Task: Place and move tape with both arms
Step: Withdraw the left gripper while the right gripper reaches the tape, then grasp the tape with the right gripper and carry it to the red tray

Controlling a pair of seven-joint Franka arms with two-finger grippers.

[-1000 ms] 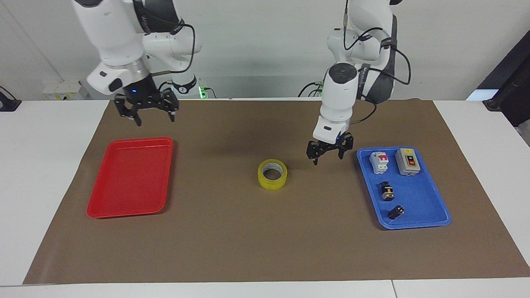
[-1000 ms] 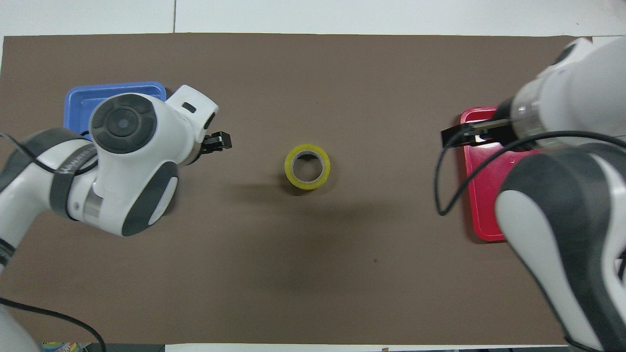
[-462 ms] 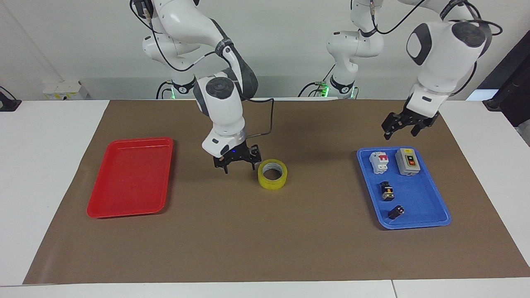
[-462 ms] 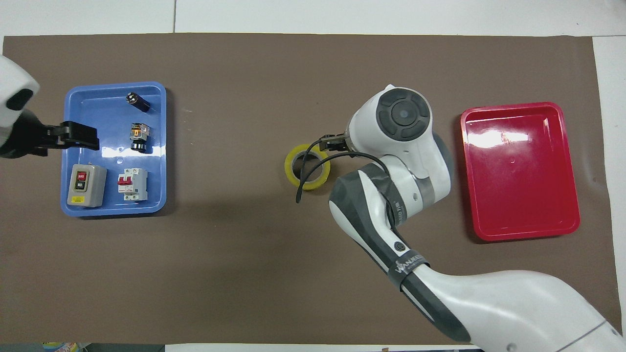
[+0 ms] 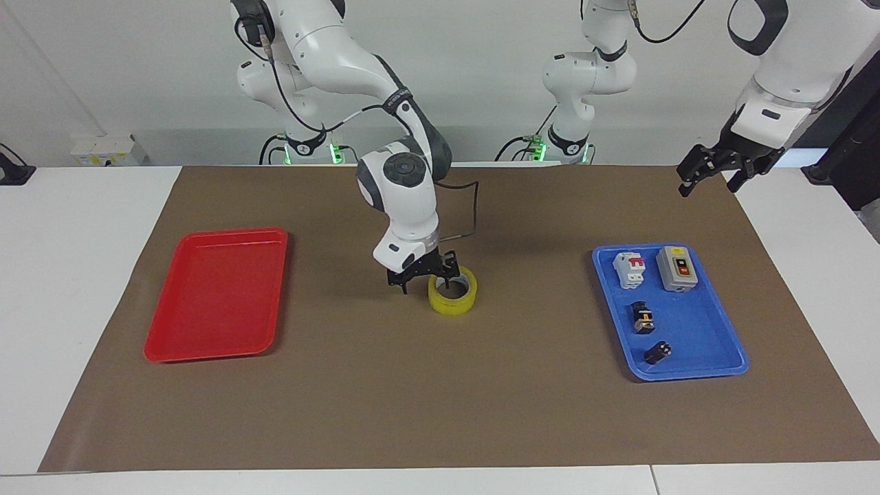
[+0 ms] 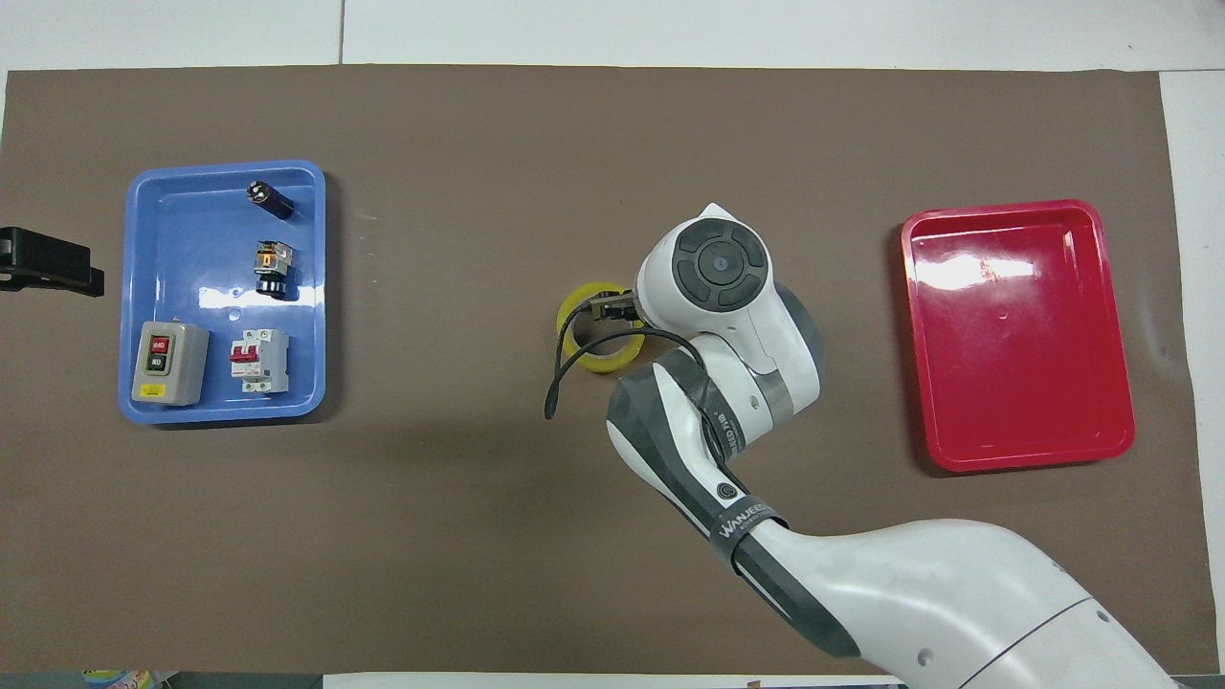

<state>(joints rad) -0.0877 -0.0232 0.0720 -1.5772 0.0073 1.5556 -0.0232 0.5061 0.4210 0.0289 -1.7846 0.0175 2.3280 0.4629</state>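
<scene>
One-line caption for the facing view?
Right gripper open astride the translucent yellow tape roll's wall on the brown mat; left gripper waits open.

The red tray (image 5: 216,295) and blue tray (image 5: 694,344) look like shiny plastic. The brown mat (image 5: 440,405) looks dull, like paper.

Bright even light, soft shadows, glare on red tray (image 6: 1016,277), sharp focus
</scene>
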